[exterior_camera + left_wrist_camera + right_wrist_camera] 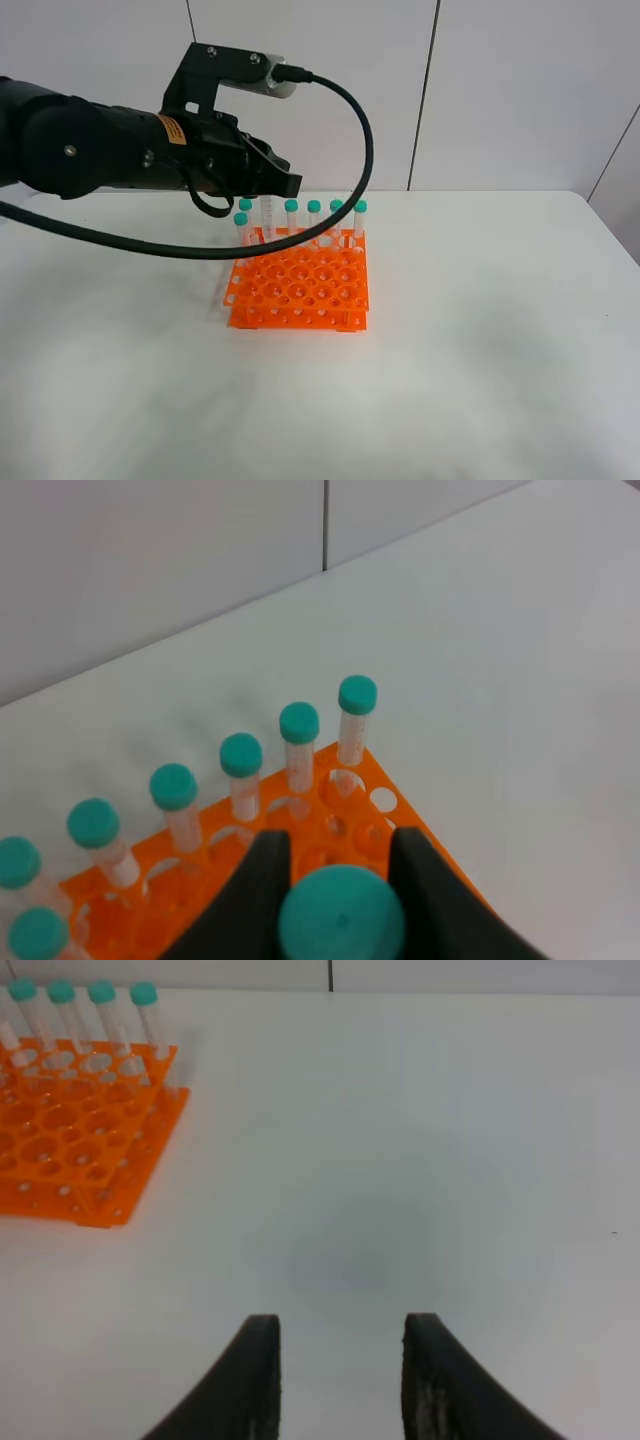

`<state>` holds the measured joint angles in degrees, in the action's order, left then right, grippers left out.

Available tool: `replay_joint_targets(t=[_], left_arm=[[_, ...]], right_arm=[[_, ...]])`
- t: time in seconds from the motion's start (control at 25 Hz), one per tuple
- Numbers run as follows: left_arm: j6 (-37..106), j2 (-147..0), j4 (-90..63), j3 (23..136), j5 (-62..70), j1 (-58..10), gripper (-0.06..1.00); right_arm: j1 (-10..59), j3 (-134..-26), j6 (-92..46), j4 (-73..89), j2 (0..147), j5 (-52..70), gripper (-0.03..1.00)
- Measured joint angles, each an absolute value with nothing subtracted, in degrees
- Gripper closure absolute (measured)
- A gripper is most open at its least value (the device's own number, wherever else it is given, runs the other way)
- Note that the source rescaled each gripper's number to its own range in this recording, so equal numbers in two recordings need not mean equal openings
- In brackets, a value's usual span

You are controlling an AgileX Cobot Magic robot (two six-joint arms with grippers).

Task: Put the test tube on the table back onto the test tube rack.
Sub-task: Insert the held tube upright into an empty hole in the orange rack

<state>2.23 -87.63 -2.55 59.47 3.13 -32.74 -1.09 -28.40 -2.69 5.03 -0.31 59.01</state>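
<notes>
**Poised above rack**

Grips the test tube (340, 920) by its cap in the left gripper's (338, 852) closed fingers, over the test tube rack's (300, 290) back row. Calls for an upright tube, tip centred on a free hole. Shows the right gripper's (340, 1360) fingers parted, empty, above the table (480, 380).

This looks like a laboratory or a robot test room, bare and clinical. A plain white desk (480, 380) stands against a wall of pale, smooth panels (520, 90) split by thin dark seams. On the desk sits a bright orange test tube rack (300, 290), and clear teal-capped tubes (314, 208) stand upright along its far row. A black robot arm (90, 145) trailing a thick black cable (355, 110) reaches over the rack.
</notes>
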Motion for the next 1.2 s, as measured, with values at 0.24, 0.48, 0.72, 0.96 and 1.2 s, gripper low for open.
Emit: replay_joint_targets(t=[0.24,0.48,0.72,0.96,1.2], left_arm=[[1.62,-93.78,-3.34,59.47,-4.94,-32.30,0.93],[0.91,-96.60,-3.51,59.47,-12.96,-29.04,0.93],[0.58,-96.76,-3.65,59.47,-15.02,-25.55,0.93],[0.58,-99.36,-3.70,59.47,-16.91,-24.29,0.93],[0.58,-104.22,-3.70,60.37,-17.54,-23.70,0.93]], right_arm=[[-1.09,-28.40,-2.69,5.03,-0.31,59.01,0.56],[-1.09,-28.40,-2.69,5.03,-0.31,59.01,0.56],[-1.09,-28.40,-2.69,5.03,-0.31,59.01,0.56],[-1.09,-28.40,-2.69,5.21,-0.31,59.01,0.56],[-1.09,-28.40,-2.69,5.21,-0.31,59.01,0.56]])
